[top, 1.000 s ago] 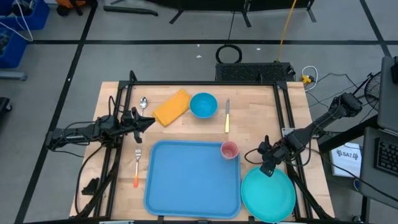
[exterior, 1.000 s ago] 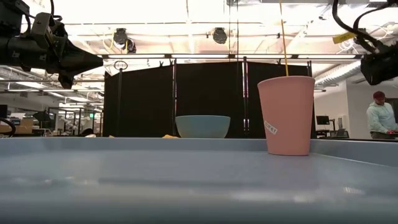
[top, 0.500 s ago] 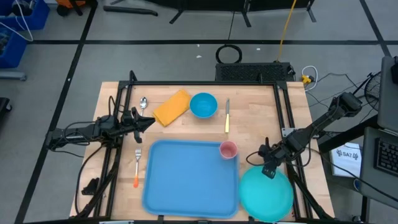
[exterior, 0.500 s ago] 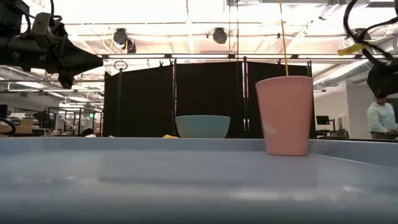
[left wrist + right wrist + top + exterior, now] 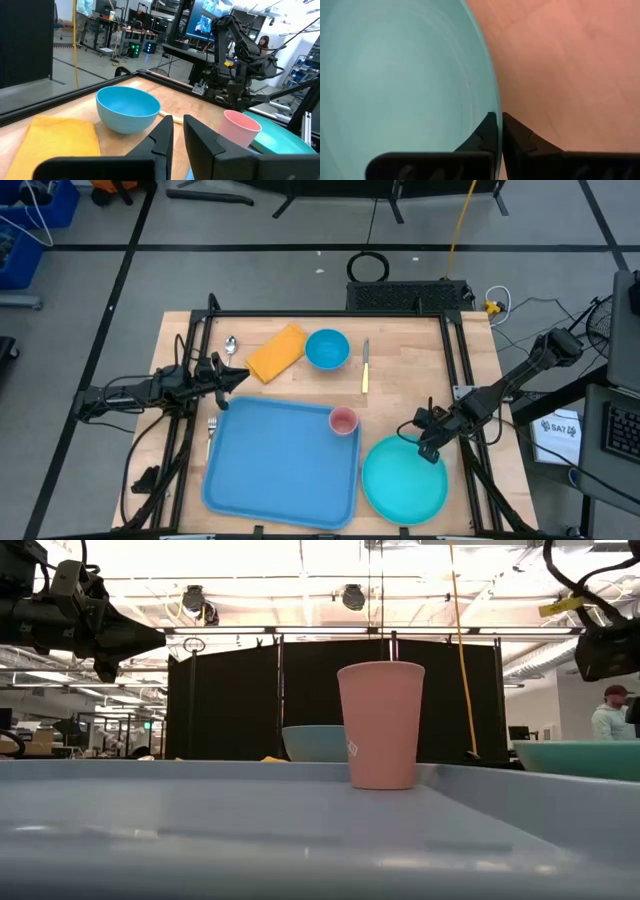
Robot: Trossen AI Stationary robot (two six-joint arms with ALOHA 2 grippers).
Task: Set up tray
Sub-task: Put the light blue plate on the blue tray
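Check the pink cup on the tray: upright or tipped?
Upright. The pink cup stands mouth-up on the tray in the low view; the high view shows its round open rim.

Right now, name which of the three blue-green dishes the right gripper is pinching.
The round teal plate, at its rim under the right gripper. The tray has shifted left and the blue bowl lies untouched.

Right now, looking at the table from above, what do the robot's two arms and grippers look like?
Both arms are dark, slim and jointed, with black cables trailing along them. The left gripper and right gripper each end in two black, wedge-shaped fingers. A small yellow tag sits on the right arm.
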